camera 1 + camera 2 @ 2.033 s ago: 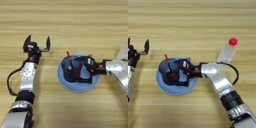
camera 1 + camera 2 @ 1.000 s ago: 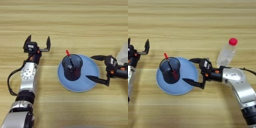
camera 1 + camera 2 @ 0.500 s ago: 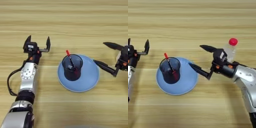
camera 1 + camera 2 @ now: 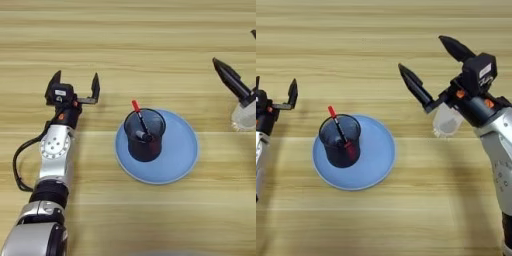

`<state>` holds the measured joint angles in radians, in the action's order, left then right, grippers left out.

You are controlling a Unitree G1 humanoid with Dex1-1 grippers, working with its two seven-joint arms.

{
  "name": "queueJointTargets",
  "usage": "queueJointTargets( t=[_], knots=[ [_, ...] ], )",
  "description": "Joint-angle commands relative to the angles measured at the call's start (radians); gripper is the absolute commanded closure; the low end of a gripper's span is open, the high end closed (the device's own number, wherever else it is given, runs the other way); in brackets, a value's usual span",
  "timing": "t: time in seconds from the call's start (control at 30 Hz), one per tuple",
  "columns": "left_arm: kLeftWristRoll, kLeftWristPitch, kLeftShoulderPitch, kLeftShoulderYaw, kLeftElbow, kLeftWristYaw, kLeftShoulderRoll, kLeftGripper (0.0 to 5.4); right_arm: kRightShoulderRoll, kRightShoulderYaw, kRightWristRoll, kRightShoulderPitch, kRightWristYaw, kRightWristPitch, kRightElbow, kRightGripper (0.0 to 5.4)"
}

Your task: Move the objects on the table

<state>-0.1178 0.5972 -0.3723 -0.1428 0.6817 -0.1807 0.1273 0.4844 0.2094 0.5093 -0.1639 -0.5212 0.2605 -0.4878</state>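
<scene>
Light wooden desk [image 4: 150,40] fills both views, carrying one blue plate [image 4: 378,160], one dark cup [image 4: 340,142] standing on it, one red-tipped pen [image 4: 340,132] leaning inside the cup, and one clear bottle [image 4: 446,120] to the right. The right gripper [image 4: 433,62] hangs over the bottle, jaws wide apart, rising away from the cup. The left gripper [image 4: 73,86] rests idle at far left, jaws apart
</scene>
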Motion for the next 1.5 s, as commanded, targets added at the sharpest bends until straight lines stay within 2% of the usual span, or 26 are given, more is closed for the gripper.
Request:
queueJointTargets(
  t=[0.03,0.2,0.37,0.43,0.73,1.03,1.23,1.3,1.37,1.5],
  knots=[
    [0.007,0.004,-0.009,0.000,-0.003,0.003,0.003,0.00,0.028,0.042,-0.006,-0.043,0.094,0.103,-0.019,0.02],
    [0.006,0.005,-0.012,-0.001,0.002,0.002,0.006,0.00,0.048,0.085,0.000,-0.053,0.184,0.229,0.001,0.02],
    [0.006,0.006,-0.017,-0.003,0.007,0.001,0.009,0.00,0.067,0.108,0.008,-0.030,0.198,0.305,0.006,0.02],
    [0.006,0.005,-0.018,-0.003,0.005,0.001,0.009,0.00,0.071,0.109,-0.007,-0.021,0.198,0.313,0.030,0.02],
    [0.006,0.003,-0.019,-0.005,0.005,0.001,0.011,0.00,0.071,0.116,-0.067,-0.021,0.166,0.254,0.218,0.02],
    [0.006,0.004,-0.019,-0.008,0.006,-0.001,0.013,0.00,0.051,0.097,-0.109,-0.030,0.135,0.187,0.348,0.02],
    [0.005,0.004,-0.017,-0.008,0.004,-0.001,0.011,0.00,0.049,0.087,-0.120,-0.030,0.124,0.173,0.366,0.97],
    [0.006,0.005,-0.017,-0.008,0.005,-0.001,0.011,0.00,0.048,0.086,-0.122,-0.031,0.122,0.170,0.373,1.03],
    [0.006,0.005,-0.017,-0.008,0.004,-0.001,0.011,0.00,0.046,0.085,-0.125,-0.031,0.120,0.168,0.378,1.58],
    [0.005,0.005,-0.016,-0.008,0.004,-0.002,0.011,0.00,0.045,0.085,-0.127,-0.031,0.116,0.165,0.381,2.07]
  ],
)
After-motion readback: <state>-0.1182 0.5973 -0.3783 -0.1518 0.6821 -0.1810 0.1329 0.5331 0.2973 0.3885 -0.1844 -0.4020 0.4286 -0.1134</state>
